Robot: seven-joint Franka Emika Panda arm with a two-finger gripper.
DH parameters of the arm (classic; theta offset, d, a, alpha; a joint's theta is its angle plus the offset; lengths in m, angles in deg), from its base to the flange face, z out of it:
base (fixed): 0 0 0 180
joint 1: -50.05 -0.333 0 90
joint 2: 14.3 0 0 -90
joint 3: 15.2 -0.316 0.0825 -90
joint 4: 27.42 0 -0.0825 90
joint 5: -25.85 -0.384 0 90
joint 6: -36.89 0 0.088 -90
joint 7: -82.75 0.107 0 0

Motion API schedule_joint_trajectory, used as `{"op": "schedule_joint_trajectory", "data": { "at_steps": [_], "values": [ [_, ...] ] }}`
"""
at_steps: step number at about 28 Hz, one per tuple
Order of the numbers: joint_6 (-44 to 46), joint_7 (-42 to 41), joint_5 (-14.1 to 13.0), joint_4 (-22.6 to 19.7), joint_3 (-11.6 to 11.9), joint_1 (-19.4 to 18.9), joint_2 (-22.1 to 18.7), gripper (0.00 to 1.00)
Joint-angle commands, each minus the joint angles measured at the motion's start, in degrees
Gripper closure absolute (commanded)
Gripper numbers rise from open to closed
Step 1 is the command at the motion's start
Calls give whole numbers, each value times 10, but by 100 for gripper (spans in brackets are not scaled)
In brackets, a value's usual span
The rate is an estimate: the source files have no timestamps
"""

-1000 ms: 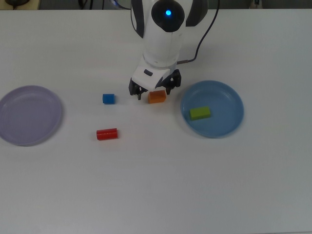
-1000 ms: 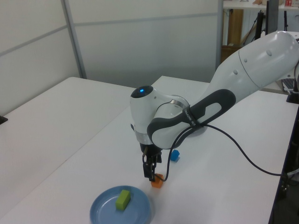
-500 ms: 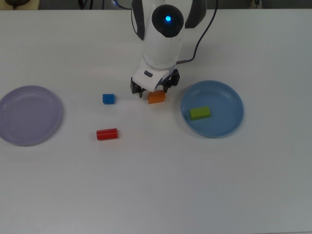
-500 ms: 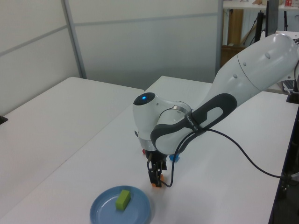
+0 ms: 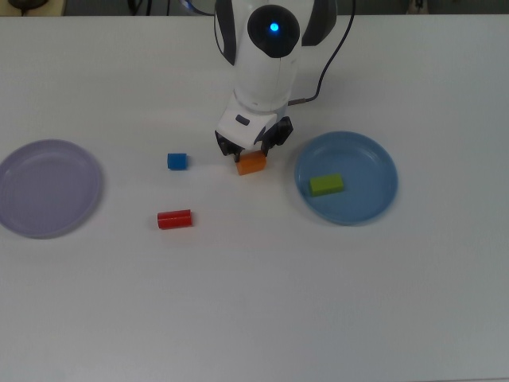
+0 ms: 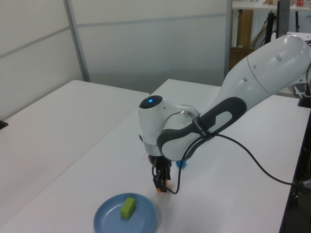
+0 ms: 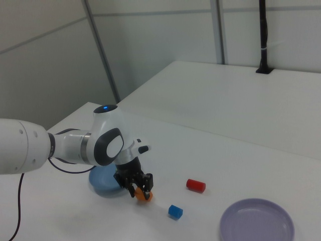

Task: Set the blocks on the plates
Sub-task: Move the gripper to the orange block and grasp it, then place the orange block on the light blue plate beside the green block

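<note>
One small orange cuboid block (image 5: 252,163) was newly pinched by our pincer (image 5: 251,153), which had dropped and narrowed; lifting toward the blue round plate (image 5: 374,163) seemed next.

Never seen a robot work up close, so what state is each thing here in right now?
Small orange block: on the table, between the tool's fingers.
Tool: shut on the orange block.
Flat green block: lying in the round blue plate.
Blue cube: loose on table.
Red bar: lying loose.
Lavender plate: empty.
</note>
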Motion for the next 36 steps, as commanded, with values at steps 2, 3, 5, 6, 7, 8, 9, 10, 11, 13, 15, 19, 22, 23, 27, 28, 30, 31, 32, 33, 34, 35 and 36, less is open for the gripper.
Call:
{"op": "schedule_joint_trajectory", "data": {
  "at_steps": [2, 3, 5, 6, 7, 8, 9, 10, 11, 13, 15, 19, 22, 23, 27, 28, 30, 31, 32, 33, 34, 35, 36],
  "values": [
    [-14, 9, -8, -15, 2, -5, -22, 83],
    [-14, 9, -9, -15, 2, -5, -26, 83],
    [-9, 12, -11, -7, -2, -6, -38, 82],
    [-2, 17, -12, -1, -7, -7, -42, 81],
    [5, 26, -12, 4, -15, -9, -44, 81],
    [12, 36, -11, 10, -24, -12, -44, 81],
    [21, 56, -11, 26, -35, -17, -43, 81],
    [23, 65, -10, 29, -40, -22, -43, 81],
    [23, 72, -8, 30, -44, -29, -43, 81],
    [23, 85, -3, 31, -48, -46, -42, 81],
    [21, 110, 9, 36, -47, -78, -35, 80],
    [21, 161, 42, 53, -48, -94, -13, 80],
    [20, 198, 64, 81, -48, -105, 18, 78],
    [20, 206, 66, 90, -48, -106, 26, 77],
    [20, 234, 81, 121, -48, -106, 62, 71],
    [18, 235, 83, 122, -48, -107, 65, 68],
    [16, 235, 87, 122, -48, -108, 70, 41],
    [16, 235, 87, 122, -48, -108, 70, 34],
    [16, 235, 87, 122, -48, -108, 70, 27],
    [16, 235, 87, 122, -48, -109, 70, 16],
    [16, 235, 87, 123, -49, -109, 70, 0],
    [18, 232, 89, 122, -49, -113, 69, 0],
    [19, 232, 89, 122, -49, -117, 68, 0]
  ]
}}
